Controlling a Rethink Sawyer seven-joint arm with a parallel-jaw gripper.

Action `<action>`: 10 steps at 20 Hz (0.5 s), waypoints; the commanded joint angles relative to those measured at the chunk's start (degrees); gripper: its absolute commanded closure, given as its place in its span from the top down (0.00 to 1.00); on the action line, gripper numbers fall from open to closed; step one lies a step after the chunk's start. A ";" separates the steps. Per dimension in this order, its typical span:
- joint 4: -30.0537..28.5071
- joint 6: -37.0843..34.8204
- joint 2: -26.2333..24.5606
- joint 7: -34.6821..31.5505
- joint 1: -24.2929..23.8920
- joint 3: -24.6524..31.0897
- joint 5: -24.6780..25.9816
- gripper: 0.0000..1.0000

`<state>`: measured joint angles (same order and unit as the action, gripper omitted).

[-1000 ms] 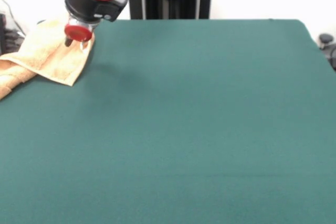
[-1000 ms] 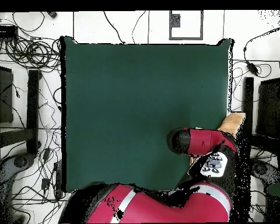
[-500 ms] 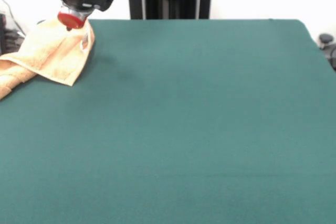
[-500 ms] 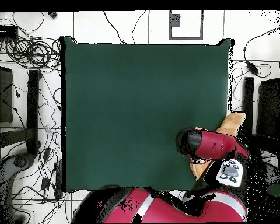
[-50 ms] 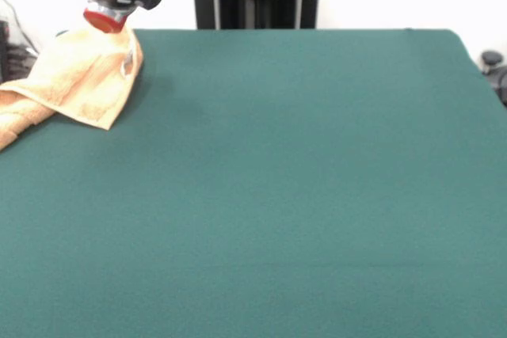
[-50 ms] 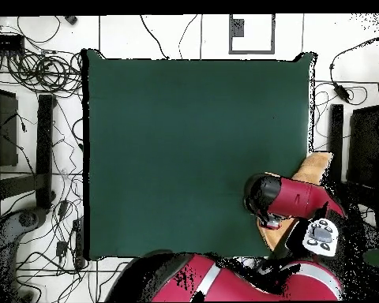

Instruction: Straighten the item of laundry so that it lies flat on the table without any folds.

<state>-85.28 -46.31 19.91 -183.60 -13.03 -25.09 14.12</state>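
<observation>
Claw: the gripper (image 5: pixel 104 23) hangs over the table's corner; whether its fingers are apart or together cannot be told.
Towel: the item of laundry (image 5: pixel 75 77) lies directly beneath and beside the claw, bunched and folded, one end trailing off the table's edge.
White tag: a small care tag (image 5: pixel 127 66) on the towel's edge, just below the claw.
Table: the table (image 5: pixel 301 180) stretches away from the claw, green and bare.

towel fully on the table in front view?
No, the towel sits bunched at the table's corner, with its folded end running past the edge.
</observation>
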 commanded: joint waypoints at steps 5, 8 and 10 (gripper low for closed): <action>0.31 -4.21 -3.89 0.78 0.89 7.69 -3.45 0.00; 0.75 -3.37 -3.41 1.81 1.97 5.96 -0.97 0.00; 1.49 -2.74 -2.48 5.38 2.04 4.72 2.33 0.00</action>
<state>-84.89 -46.31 19.92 -183.60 -12.97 -24.96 14.47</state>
